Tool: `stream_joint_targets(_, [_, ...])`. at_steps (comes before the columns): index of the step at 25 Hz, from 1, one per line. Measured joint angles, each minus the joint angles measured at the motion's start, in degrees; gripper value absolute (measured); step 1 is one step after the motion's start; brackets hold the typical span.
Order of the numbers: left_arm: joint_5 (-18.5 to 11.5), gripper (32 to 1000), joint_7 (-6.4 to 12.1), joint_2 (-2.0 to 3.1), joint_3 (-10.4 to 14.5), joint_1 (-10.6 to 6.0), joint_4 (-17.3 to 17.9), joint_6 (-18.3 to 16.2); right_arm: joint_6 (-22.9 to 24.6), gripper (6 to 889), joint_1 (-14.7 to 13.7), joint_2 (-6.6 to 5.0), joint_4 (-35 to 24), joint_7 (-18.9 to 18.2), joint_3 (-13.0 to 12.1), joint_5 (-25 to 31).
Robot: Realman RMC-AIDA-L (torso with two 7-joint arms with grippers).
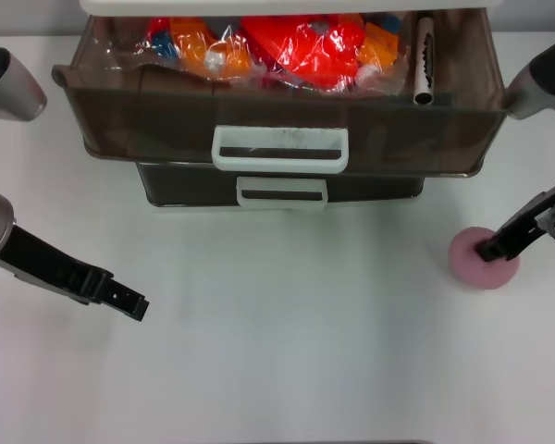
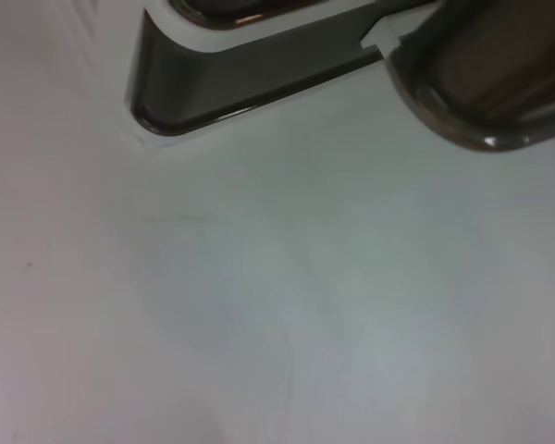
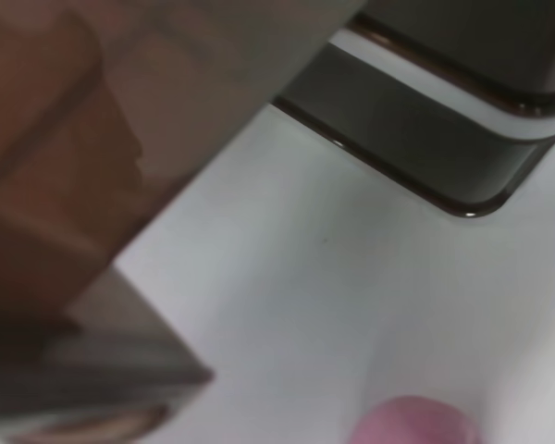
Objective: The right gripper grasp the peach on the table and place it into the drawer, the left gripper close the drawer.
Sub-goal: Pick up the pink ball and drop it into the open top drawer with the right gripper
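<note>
The pale pink peach (image 1: 470,262) lies on the white table (image 1: 287,324) at the right, in front of the drawers. My right gripper (image 1: 489,250) reaches down from the right and its black tip rests on top of the peach. In the right wrist view, the peach (image 3: 412,421) shows close by. The drawer (image 1: 148,120) with the scuffed white handle (image 1: 279,148) stands pulled out at the back. My left gripper (image 1: 131,303) hovers low over the table at the front left, well away from the drawer.
Red and orange items in crinkly clear wrap (image 1: 305,46) and a white tube (image 1: 424,60) fill the open drawer. Beneath it, a lower drawer (image 1: 190,185) with a clean white handle (image 1: 282,191) is pushed in.
</note>
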Motion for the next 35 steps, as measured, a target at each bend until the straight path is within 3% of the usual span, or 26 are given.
stream_joint_targets(2, [0.0, 846, 0.00, 0.01, 0.0, -0.01, 0.0, 0.0, 1.1, 54, -0.5, 0.00, -1.5, 0.0, 0.2, 0.0])
stream_joint_targets(11, [0.0, 847, 0.00, 0.09, 0.0, 0.14, 0.0, 0.1, 7.1, 42, -4.0, -0.19, -11.5, 0.7, 0.8, 0.0])
stream_joint_targets(16, [0.0, 847, 0.00, 0.10, 0.0, 0.14, 0.0, 0.2, 10.2, 45, -4.7, -0.60, -15.8, 0.8, 3.0, -0.1])
stream_joint_targets(20, [0.0, 846, 0.00, 0.10, 0.0, 0.19, 0.0, 0.3, 13.9, 47, -5.0, -1.29, -19.1, 0.5, 5.5, -0.2])
stream_joint_targets(26, [0.0, 846, -0.09, 0.10, 0.0, 0.31, 0.0, 0.5, 21.6, 51, -4.9, -3.58, -25.5, 0.1, 8.5, 0.2])
stream_joint_targets(29, [0.0, 846, -0.11, 0.10, 0.0, 0.52, 0.0, 0.6, 22.8, 53, -4.7, -3.94, -26.9, 0.1, 8.5, 0.4])
stream_joint_targets(35, [0.1, 847, -0.33, 0.16, -0.1, 0.96, 0.0, 1.1, 24.2, 57, -4.6, -4.86, -28.6, 1.3, 3.8, 7.4])
